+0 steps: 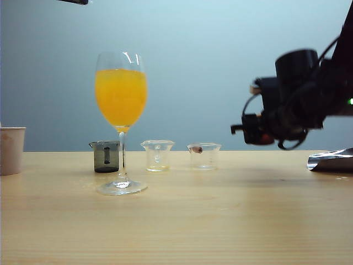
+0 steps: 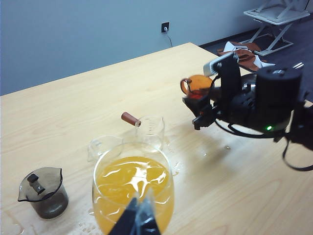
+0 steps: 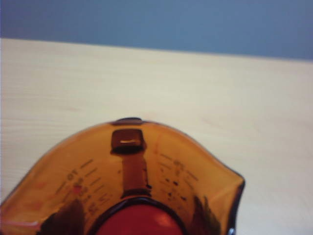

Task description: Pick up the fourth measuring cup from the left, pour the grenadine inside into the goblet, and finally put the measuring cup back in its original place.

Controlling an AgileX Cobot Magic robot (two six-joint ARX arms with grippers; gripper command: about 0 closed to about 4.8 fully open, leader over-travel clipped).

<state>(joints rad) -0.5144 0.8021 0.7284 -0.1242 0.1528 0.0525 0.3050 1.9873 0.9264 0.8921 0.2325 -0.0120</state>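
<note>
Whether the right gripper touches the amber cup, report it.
Touching. The left wrist view shows the right gripper clamped on the amber cup, clear of the table; the left gripper hovers over the goblet.

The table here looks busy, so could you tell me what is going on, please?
The right gripper holds the amber cup up off the table, off to the right of the goblet; red grenadine sits in its bottom. The goblet is full of orange juice and stands in front of a row of a grey cup and two clear cups. The left gripper hangs just above the goblet, holding nothing.
</note>
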